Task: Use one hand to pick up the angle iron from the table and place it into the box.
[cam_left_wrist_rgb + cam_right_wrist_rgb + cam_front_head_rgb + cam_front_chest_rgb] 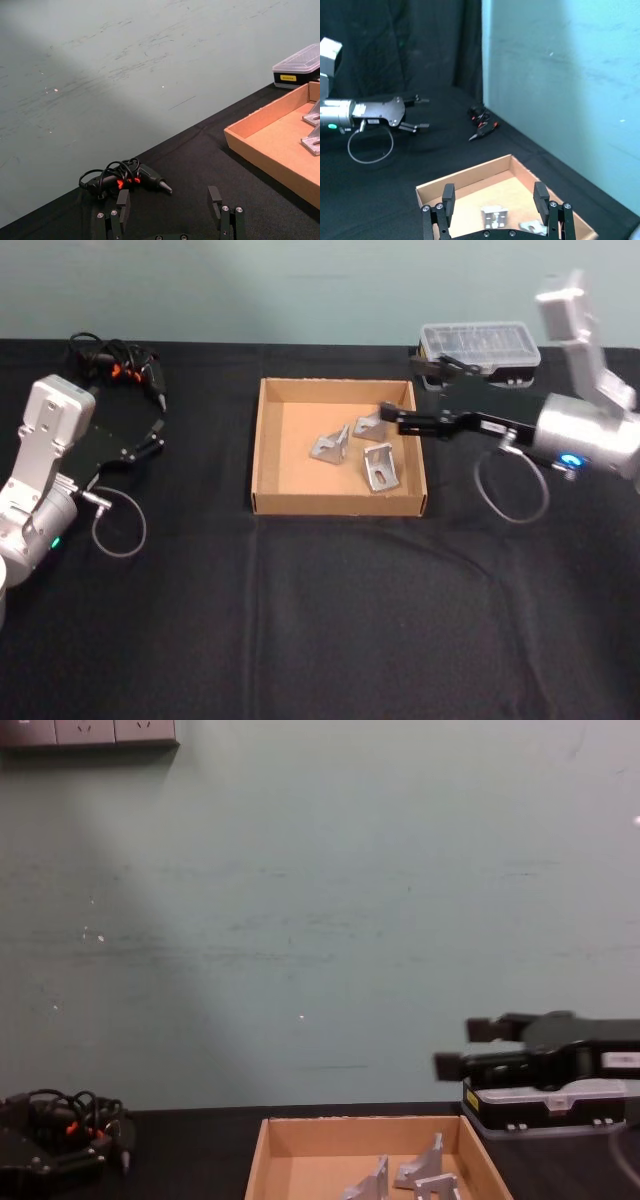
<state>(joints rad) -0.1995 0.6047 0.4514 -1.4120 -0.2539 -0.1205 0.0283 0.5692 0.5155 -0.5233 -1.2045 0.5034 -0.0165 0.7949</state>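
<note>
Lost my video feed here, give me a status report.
Right pincer open, empty, over box right wall. Left pincer open, parked left. Three angle irons in box. Nothing in the way.

The box is a wide, shallow tan cardboard tray with low walls, open at the top, sitting flat on the black counter toward its far middle. Three silver angle irons lie inside, gathered in the right half of the floor. One rests near the middle, tipped on its edges. A second lies just behind it, close to the far right corner. The third stands nearer the front, beside the right wall, its holed face turned upward.
</note>
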